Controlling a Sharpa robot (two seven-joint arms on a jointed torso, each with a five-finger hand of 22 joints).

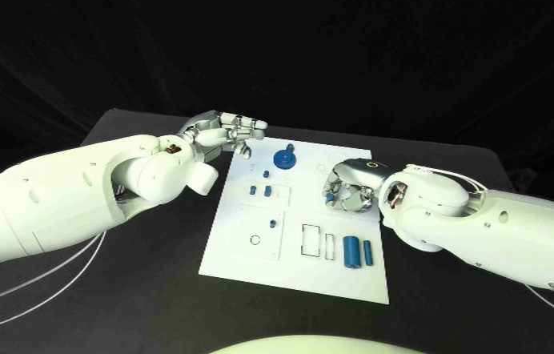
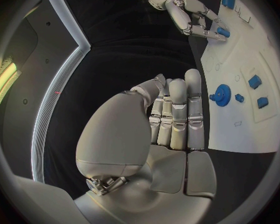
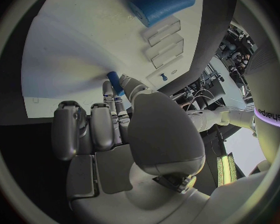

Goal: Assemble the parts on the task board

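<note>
1. Lying nearest the robot, at the task board's (image 1: 237, 254) near right corner, two blue cylinders (image 1: 358, 251) rest side by side just beside a rectangular outline, loose and apparently waiting their turn.
2. Hovering over the board's right edge, about halfway up it, the right hand (image 1: 347, 187) has its fingers curled in around a small blue peg (image 1: 331, 197); judged from this, the peg is being held still above the board.
3. Standing in the board's left part, several small blue blocks (image 1: 261, 189) occupy their recesses, which suggests part of the assembly is done.
4. Sitting near the board's far edge, a blue gear (image 1: 284, 159) lies flat, well apart from the cylinders.
5. Resting just off the board's far left corner, the left hand (image 1: 225, 134) has its fingers straight and close together and holds nothing; it seems parked clear of the working hand.
6. Comparing views: the right wrist view shows the peg (image 3: 115, 82) pinched at the fingertips, which the head view half hides. The left wrist view shows the left hand's (image 2: 171, 129) bare palm, and the gear (image 2: 221, 94) beyond it.
</note>
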